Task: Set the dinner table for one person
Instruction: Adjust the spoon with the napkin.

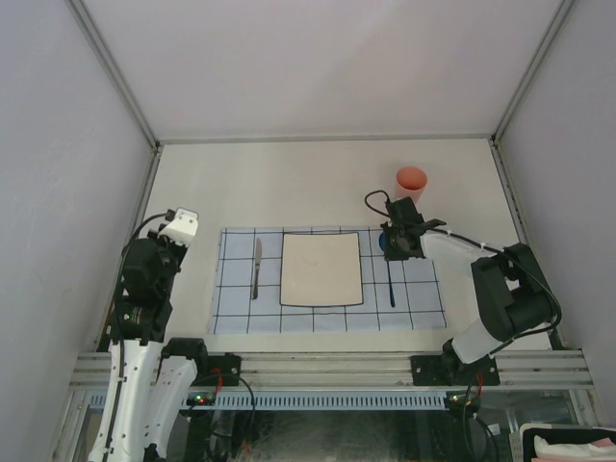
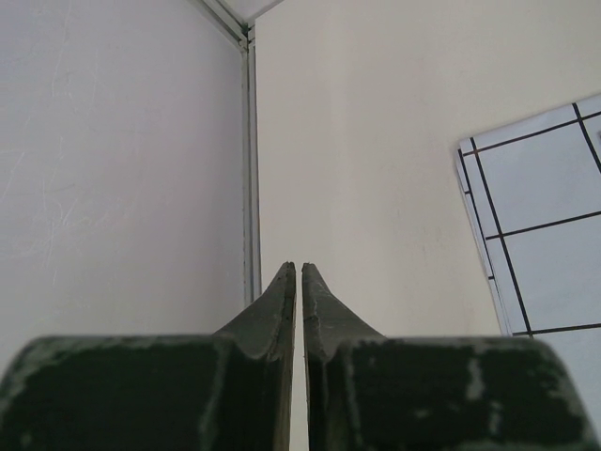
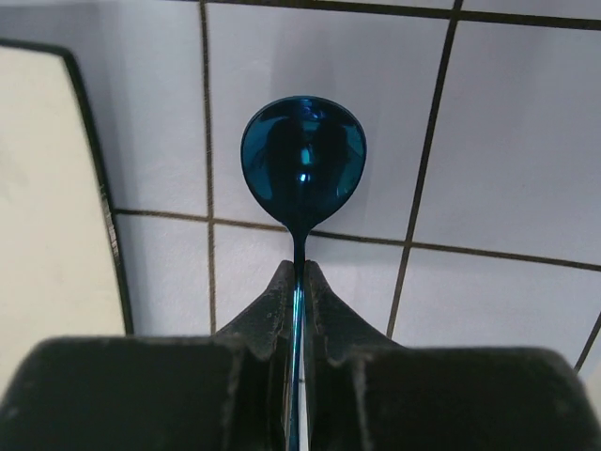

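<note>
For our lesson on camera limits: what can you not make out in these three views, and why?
Top view: the bowl of the spoon is mostly hidden under the right end effector.
Right wrist view: its handle vanishes between the fingers; whether it touches the cloth is unclear.
Top view: the inside of the cup is too small to see.
Left wrist view: the knife lies outside the frame.

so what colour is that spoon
The spoon is a shiny metallic blue, clearest in the right wrist view.

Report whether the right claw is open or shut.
Shut. The right claw pinches the blue spoon by its handle, just below the bowl.
</note>
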